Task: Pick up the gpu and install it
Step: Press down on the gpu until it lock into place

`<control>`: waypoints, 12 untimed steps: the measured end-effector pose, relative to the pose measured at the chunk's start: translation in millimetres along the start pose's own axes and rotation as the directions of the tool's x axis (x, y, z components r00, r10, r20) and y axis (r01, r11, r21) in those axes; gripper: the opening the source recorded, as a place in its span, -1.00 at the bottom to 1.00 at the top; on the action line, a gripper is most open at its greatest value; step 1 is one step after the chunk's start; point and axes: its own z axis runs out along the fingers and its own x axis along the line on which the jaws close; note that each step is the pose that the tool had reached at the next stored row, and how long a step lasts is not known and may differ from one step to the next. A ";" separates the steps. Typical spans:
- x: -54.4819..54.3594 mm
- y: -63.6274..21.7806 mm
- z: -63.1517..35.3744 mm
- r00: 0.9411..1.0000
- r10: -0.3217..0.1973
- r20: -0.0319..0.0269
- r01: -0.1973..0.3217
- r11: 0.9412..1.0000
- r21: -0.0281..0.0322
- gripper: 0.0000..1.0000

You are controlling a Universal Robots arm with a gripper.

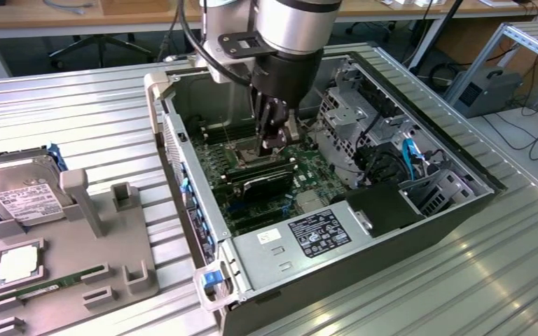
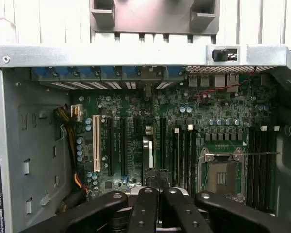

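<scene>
You had one slatted metal table (image 1: pixel 82 105) carrying everything. On it lay one open computer case (image 1: pixel 456 203), with its motherboard (image 2: pixel 223 111) exposed. The single arm (image 1: pixel 293 28) reached down into that case. To the exterior view's left of the case sat one grey parts fixture (image 1: pixel 82 273).

Inside the case, at the near end in the exterior view, you had one power supply (image 1: pixel 321 231) with a black label.

One silver hard drive (image 1: pixel 17 192) with a white label rested at the far end of the fixture.

The one gpu (image 1: pixel 264 183) stood on edge in a motherboard slot, just beside the processor socket. In the wrist view it appeared edge-on (image 2: pixel 148 153), running toward the case's rear wall. The gripper (image 1: pixel 276 145) hung directly over it, well above the board; in the wrist view (image 2: pixel 157 182) its black links sat at the card's near end. The fingers were shut with nothing between them.

One processor socket (image 2: pixel 220 177) lay open on the board.

On the fixture you also had one processor chip (image 1: pixel 17 264) and one green memory stick (image 1: pixel 36 288), each in its own recess.
</scene>
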 end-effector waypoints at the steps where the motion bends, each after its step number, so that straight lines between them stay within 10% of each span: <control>1: 0.1 -0.1 3.6 1.000 0.000 0.000 0.000 1.000 0.000 -0.79; 12: -0.1 -0.3 24.0 1.000 0.000 -0.001 0.000 1.000 0.000 -0.79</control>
